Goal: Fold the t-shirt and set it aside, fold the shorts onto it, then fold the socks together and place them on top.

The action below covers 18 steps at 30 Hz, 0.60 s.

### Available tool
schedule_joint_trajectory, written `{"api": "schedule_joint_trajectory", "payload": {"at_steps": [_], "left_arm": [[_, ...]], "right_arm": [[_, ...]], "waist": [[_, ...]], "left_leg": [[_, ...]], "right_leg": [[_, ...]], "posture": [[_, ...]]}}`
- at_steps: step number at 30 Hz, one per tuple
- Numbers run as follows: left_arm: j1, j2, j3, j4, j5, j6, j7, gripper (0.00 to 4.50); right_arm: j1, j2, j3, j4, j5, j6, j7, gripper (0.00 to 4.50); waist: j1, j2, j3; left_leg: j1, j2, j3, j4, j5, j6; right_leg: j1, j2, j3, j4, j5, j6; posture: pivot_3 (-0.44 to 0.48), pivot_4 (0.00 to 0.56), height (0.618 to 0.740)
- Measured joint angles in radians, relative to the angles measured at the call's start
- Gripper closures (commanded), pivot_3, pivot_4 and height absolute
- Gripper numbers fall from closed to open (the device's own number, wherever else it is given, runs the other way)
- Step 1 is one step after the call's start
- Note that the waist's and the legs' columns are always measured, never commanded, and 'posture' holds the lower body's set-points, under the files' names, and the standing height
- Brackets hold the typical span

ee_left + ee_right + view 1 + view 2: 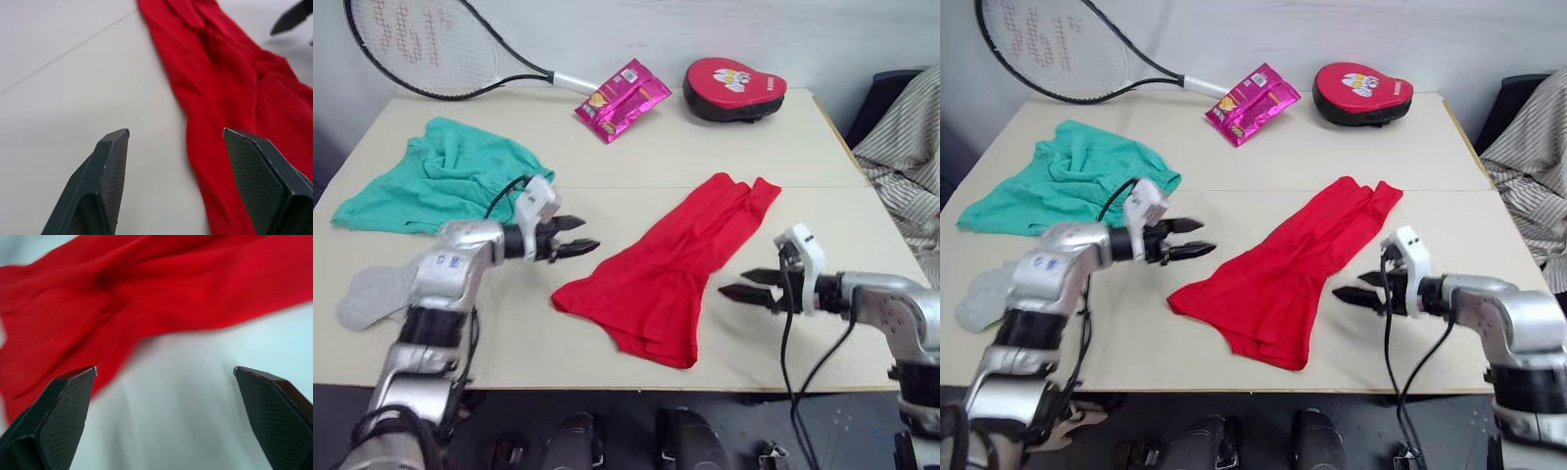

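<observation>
Both spread tools, left tool (579, 236) and right tool (740, 285), flank your bunched t-shirt (666, 269); pinch its edges next.

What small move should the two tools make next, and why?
Probably both should close in on the t-shirt and grip its edges. It lies bunched lengthwise between them, unfolded, and the left tool and right tool are both open, empty, and pointing at it.

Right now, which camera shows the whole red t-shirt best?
The left eye view: the t-shirt lies whole between both grippers. The right eye view shows it whole too. The left wrist and right wrist views catch just part of its cloth.
</observation>
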Motion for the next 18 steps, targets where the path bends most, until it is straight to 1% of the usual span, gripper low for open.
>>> {"api": "schedule_joint_trajectory", "payload": {"at_steps": [3,7,9,11,13,14,15,16,17,18], "left_arm": [[-0.170,-0.125,-0.059,0.311,0.071,-0.136,0.010,1.31],[-0.312,-0.258,-0.102,0.643,0.159,-0.294,0.050,1.31],[-0.348,-0.296,-0.110,0.741,0.186,-0.342,0.080,1.31],[-0.379,-0.325,-0.109,0.835,0.209,-0.380,0.097,1.31],[-0.393,-0.351,-0.110,0.884,0.229,-0.404,0.097,1.31],[-0.398,-0.362,-0.114,0.906,0.245,-0.418,0.099,1.61],[-0.403,-0.368,-0.113,0.917,0.253,-0.427,0.106,1.72],[-0.413,-0.375,-0.113,0.932,0.265,-0.431,0.119,1.94],[-0.419,-0.379,-0.112,0.937,0.273,-0.430,0.132,2.18],[-0.422,-0.384,-0.108,0.944,0.279,-0.429,0.141,2.53]], "right_arm": [[0.107,0.022,0.014,-0.149,0.028,0.032,-0.059,0.04],[0.147,0.132,0.047,-0.246,0.057,0.055,-0.157,0.04],[0.150,0.151,0.064,-0.269,0.056,0.056,-0.196,0.04],[0.151,0.202,0.085,-0.280,0.052,0.055,-0.249,0.04],[0.148,0.226,0.109,-0.283,0.044,0.042,-0.286,0.04],[0.149,0.239,0.117,-0.286,0.040,0.037,-0.304,0.32],[0.149,0.247,0.122,-0.287,0.038,0.034,-0.316,0.43],[0.150,0.251,0.127,-0.286,0.032,0.031,-0.330,0.67],[0.150,0.253,0.131,-0.285,0.028,0.027,-0.341,0.96],[0.152,0.254,0.136,-0.282,0.023,0.019,-0.351,1.30]], "waist": [[0.017,-0.001,0.000],[0.018,-0.002,0.001],[0.013,-0.003,0.001],[0.010,-0.005,0.001],[0.011,-0.006,0.001],[0.011,-0.007,0.001],[0.012,-0.007,0.000],[0.012,-0.007,0.000],[0.013,-0.008,0.000],[0.013,-0.008,0.000]], "left_leg": [[-0.001,-0.001,0.001,0.001,-0.001,0.002],[-0.002,-0.001,0.002,0.002,-0.002,0.004],[-0.002,-0.001,0.003,0.002,-0.003,0.005],[-0.002,0.000,0.003,0.002,-0.003,0.005],[-0.002,0.000,0.002,0.002,-0.002,0.004],[-0.002,0.000,0.002,0.002,-0.002,0.004],[-0.002,0.000,0.002,0.002,-0.002,0.004],[-0.002,0.000,0.002,0.003,-0.002,0.005],[-0.002,0.000,0.002,0.003,-0.003,0.005],[-0.002,0.000,0.002,0.003,-0.003,0.005]], "right_leg": [[0.000,0.000,0.000,-0.002,0.000,0.001],[-0.001,0.000,-0.002,-0.003,0.001,0.002],[-0.001,0.000,-0.005,-0.004,0.001,0.002],[-0.002,0.001,-0.007,-0.004,0.001,0.002],[-0.002,0.001,-0.007,-0.003,0.001,0.002],[-0.002,0.001,-0.007,-0.003,0.001,0.002],[-0.002,0.001,-0.007,-0.002,0.001,0.002],[-0.002,0.001,-0.007,-0.002,0.001,0.002],[-0.001,0.001,-0.007,-0.002,0.001,0.002],[-0.001,0.000,-0.007,-0.002,0.001,0.002]], "posture": [[0.000,0.150,0.740],[0.000,0.150,0.740],[0.000,0.150,0.740],[0.000,0.150,0.740],[0.000,0.150,0.740],[0.000,0.150,0.740],[0.000,0.150,0.740],[0.000,0.150,0.740],[0.000,0.150,0.740],[0.000,0.150,0.740]]}}
